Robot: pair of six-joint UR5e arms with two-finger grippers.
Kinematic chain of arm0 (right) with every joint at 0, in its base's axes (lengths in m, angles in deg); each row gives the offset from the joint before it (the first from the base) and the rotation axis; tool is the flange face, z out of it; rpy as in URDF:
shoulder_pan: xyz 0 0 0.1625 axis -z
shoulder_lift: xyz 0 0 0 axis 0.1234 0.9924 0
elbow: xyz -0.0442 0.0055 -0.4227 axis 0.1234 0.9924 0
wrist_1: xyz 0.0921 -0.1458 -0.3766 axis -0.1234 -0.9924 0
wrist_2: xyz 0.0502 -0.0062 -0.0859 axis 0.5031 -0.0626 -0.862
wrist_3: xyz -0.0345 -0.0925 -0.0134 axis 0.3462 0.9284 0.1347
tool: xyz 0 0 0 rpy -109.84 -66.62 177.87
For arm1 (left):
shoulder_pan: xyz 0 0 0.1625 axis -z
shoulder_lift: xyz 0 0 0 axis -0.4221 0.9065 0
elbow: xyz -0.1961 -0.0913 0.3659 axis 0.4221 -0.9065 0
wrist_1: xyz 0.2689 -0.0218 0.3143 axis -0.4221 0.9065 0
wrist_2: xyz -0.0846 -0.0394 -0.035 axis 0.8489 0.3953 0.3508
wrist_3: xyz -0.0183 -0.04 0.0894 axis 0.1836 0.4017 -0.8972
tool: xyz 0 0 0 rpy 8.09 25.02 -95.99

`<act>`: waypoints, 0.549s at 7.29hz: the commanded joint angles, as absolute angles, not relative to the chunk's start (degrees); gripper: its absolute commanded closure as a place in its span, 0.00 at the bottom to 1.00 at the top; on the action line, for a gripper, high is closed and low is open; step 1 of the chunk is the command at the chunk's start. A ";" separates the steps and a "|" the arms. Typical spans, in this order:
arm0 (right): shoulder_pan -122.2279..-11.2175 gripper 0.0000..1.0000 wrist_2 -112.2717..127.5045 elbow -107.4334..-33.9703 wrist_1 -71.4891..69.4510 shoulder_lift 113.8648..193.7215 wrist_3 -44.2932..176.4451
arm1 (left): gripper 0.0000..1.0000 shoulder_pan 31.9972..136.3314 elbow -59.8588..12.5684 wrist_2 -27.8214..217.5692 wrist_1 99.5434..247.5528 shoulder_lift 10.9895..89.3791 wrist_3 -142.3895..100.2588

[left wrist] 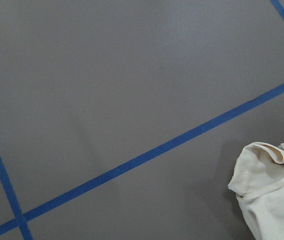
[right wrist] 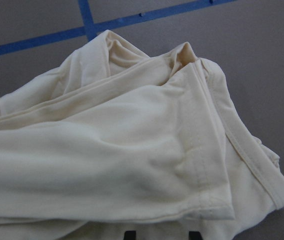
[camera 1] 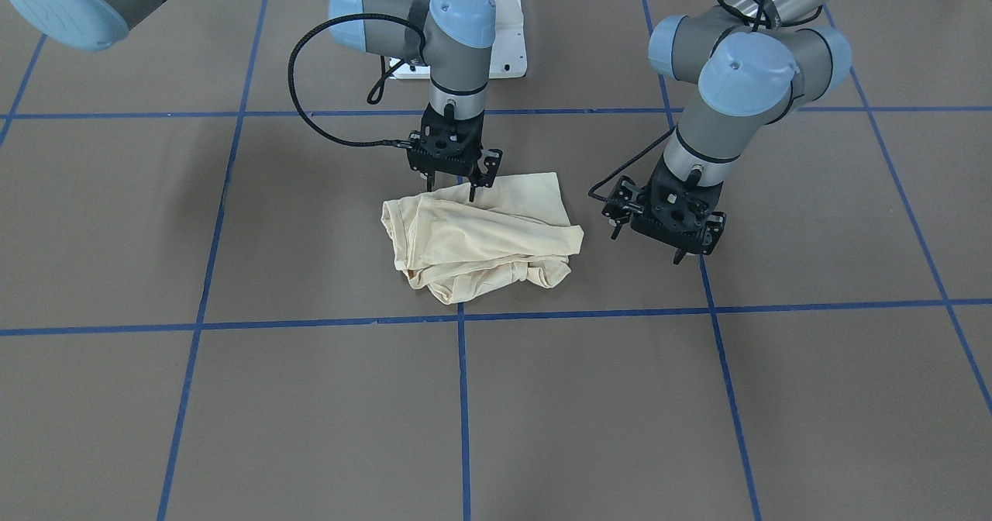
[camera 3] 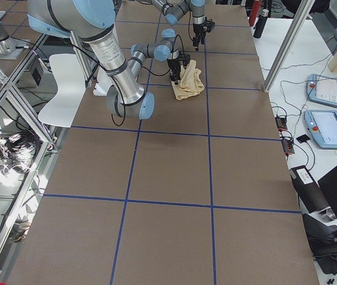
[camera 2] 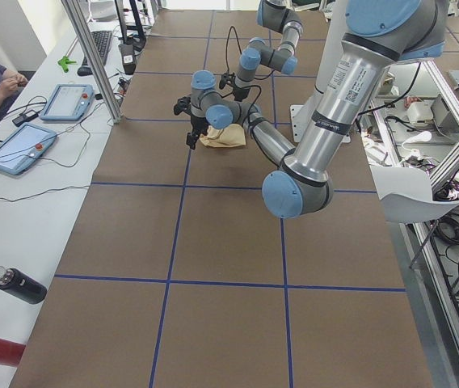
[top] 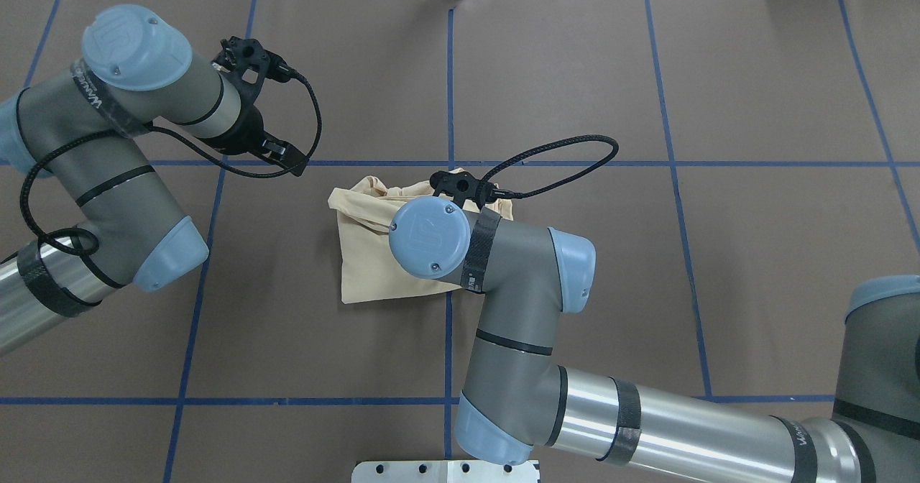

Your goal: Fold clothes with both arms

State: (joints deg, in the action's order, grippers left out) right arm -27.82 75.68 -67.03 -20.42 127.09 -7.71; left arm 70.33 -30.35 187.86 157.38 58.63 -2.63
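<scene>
The right gripper [camera 1: 457,188] hung with its jaws apart, holding nothing, its fingertips right at the edge of the crumpled cream shirt [camera 1: 484,234], which lay bunched just beneath it on the brown table [camera 1: 294,226]. The left gripper [camera 1: 649,243] was also spread apart, well above the table, with the shirt off to its side and clear of it.

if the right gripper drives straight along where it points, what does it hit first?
The T-shirt. The right gripper points straight down, open, over the shirt's robot-side edge. It looks very close to the cloth; whether it touches is unclear from these views.
</scene>
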 commanded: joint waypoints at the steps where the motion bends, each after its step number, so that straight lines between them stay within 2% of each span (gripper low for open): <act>1: -29.40 1.00 74.78 -66.57 -19.99 127.05 -6.90 | 0.00 70.32 -30.41 187.86 157.38 58.63 -2.57; 3: -34.58 1.00 74.77 -65.35 -18.58 126.88 -3.22 | 0.00 70.32 -30.67 187.86 157.38 58.63 -2.57; 4: -37.30 1.00 74.68 -60.29 -13.97 126.01 -2.86 | 0.00 70.41 -31.28 187.86 157.29 58.54 -2.57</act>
State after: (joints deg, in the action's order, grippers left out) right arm -34.08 74.78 -64.49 -17.65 126.72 -3.97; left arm 70.33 -30.75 187.86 157.36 58.60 -2.57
